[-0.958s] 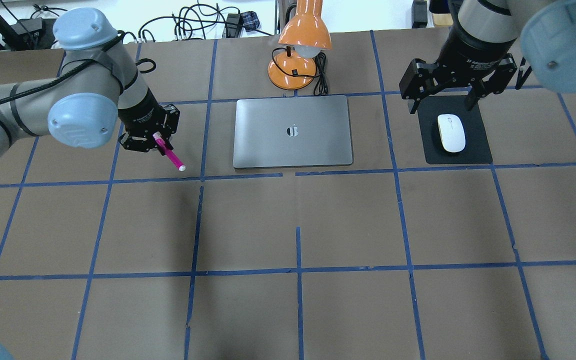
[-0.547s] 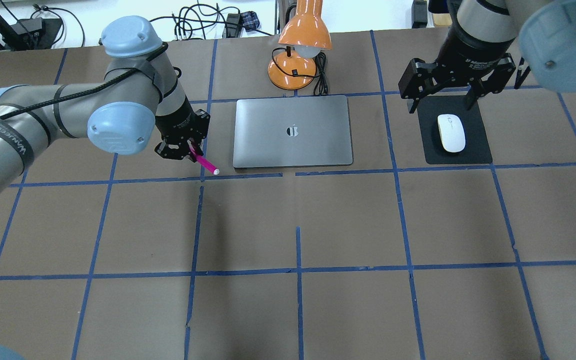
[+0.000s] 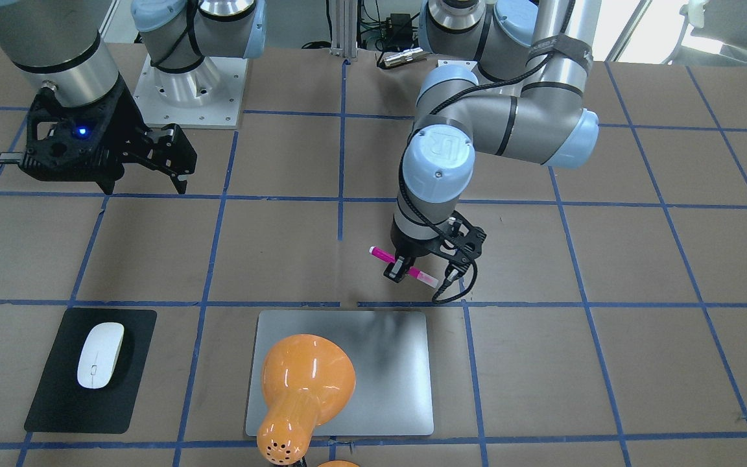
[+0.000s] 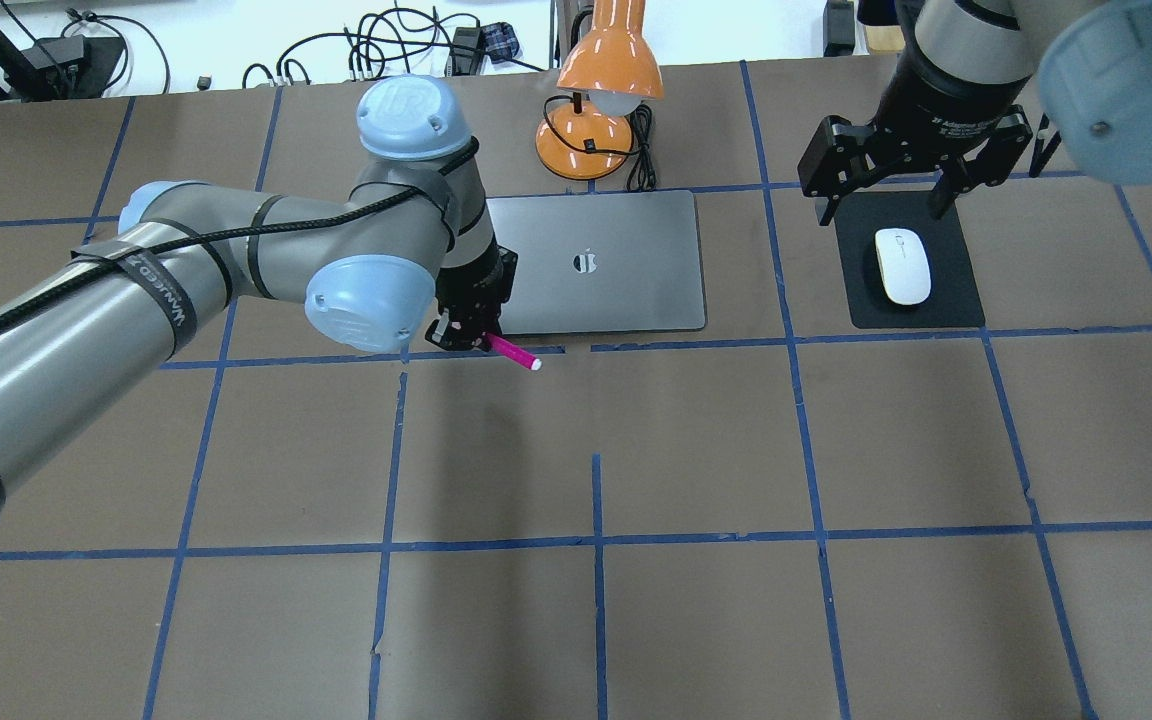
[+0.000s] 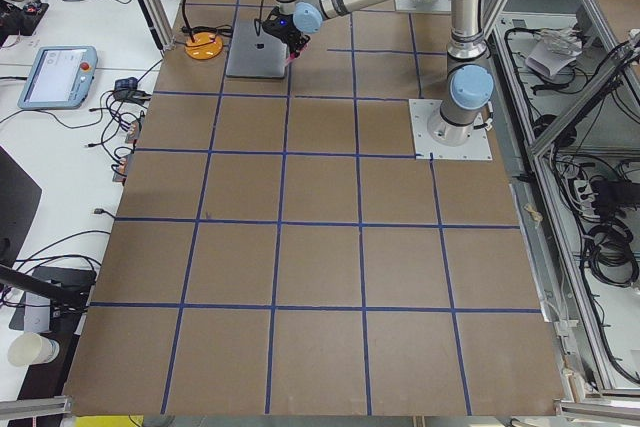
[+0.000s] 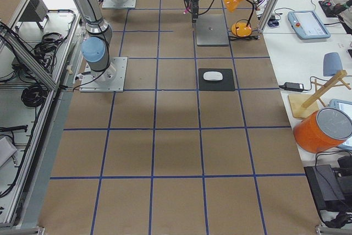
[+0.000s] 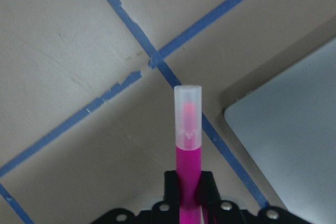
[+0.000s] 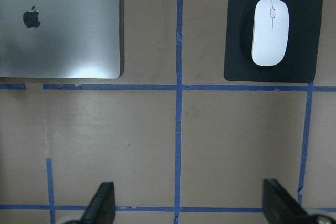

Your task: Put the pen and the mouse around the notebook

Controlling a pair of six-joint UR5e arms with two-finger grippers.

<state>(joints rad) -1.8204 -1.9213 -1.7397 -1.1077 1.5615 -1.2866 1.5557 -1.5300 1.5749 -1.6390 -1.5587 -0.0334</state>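
- My left gripper's (image 4: 466, 336) jaws are clamped on the pen (image 4: 513, 352), gripping its magenta barrel; the pale capped end sticks out free beyond my fingertips.
- My right gripper's (image 4: 883, 203) jaws are spread wide apart and hold nothing.
- The pen is tilted, just beside the notebook's (image 4: 616, 265) near left corner, over the blue tape line along the notebook's near edge. The pen does not touch the table (image 4: 696, 450).
- The notebook lies flat and closed, silver-grey, near the table's far edge.
- The mouse (image 4: 903, 266) rests on a black mat (image 4: 951, 302), well to the right of the notebook, apart from it.
- My right gripper hangs above bare table, on the near side of the mat.
- An orange lamp (image 4: 608, 62) stands just behind the notebook.
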